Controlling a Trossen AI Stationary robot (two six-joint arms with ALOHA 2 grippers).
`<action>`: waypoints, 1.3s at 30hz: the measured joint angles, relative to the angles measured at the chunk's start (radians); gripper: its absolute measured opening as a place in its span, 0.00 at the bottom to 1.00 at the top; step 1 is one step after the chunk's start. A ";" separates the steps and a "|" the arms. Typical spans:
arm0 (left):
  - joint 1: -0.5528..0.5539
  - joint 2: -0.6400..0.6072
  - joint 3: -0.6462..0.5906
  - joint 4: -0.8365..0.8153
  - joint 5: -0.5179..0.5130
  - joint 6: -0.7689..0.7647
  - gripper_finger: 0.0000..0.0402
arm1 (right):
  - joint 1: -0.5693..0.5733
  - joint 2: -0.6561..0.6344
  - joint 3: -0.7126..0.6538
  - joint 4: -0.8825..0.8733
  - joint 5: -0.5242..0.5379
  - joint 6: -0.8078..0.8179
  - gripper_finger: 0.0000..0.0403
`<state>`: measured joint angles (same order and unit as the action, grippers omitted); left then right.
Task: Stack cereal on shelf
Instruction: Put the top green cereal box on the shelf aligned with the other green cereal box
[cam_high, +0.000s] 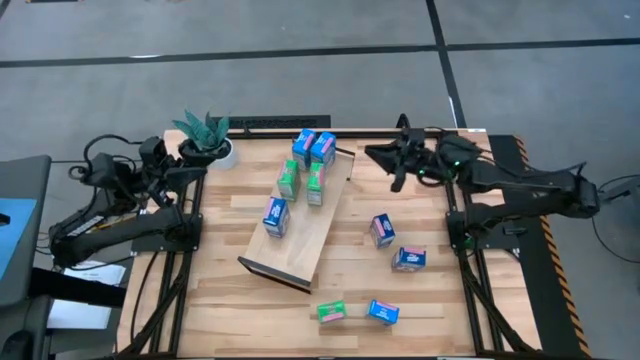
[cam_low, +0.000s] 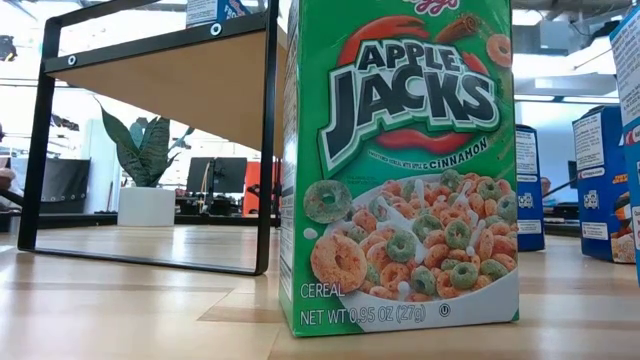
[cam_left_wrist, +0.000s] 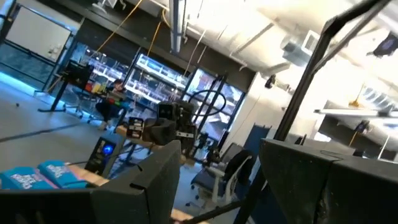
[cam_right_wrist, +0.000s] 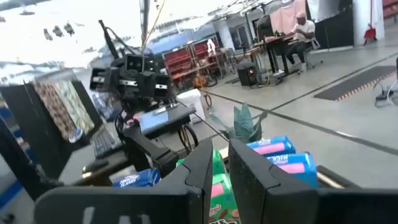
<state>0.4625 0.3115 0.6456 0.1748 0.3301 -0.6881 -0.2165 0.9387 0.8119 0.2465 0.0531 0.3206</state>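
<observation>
Beside the shelf's (cam_high: 300, 225) far end, the right hand (cam_high: 393, 160) hovers empty, fingers nearly closed; the left hand (cam_high: 150, 160) waits released. Four cereal cartons (cam_high: 383, 230) remain on the desk (cam_high: 220, 300); open wider, then descend squarely.

The high view looks straight down on the whole table (cam_high: 420, 300). The low view sits at table-top level, close against a green cereal carton (cam_low: 400, 160) with the shelf (cam_low: 160, 75) beside it. Both wrist views face across that shelf into the room.
</observation>
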 joint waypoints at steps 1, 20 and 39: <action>0.000 0.000 0.000 0.006 -0.007 -0.011 0.51 | 0.000 -0.013 0.023 -0.040 -0.001 -0.017 0.19; 0.000 0.003 0.000 -0.005 -0.129 -0.077 0.51 | 0.119 -0.022 0.223 -0.534 -0.026 -0.237 0.38; 0.000 0.002 0.000 -0.005 -0.204 -0.065 0.51 | 0.183 0.425 0.164 -0.223 -0.069 -0.322 0.22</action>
<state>0.4622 0.3138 0.6456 0.1697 0.1258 -0.7536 -0.0330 1.3641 0.9763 0.0237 -0.0155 -0.0010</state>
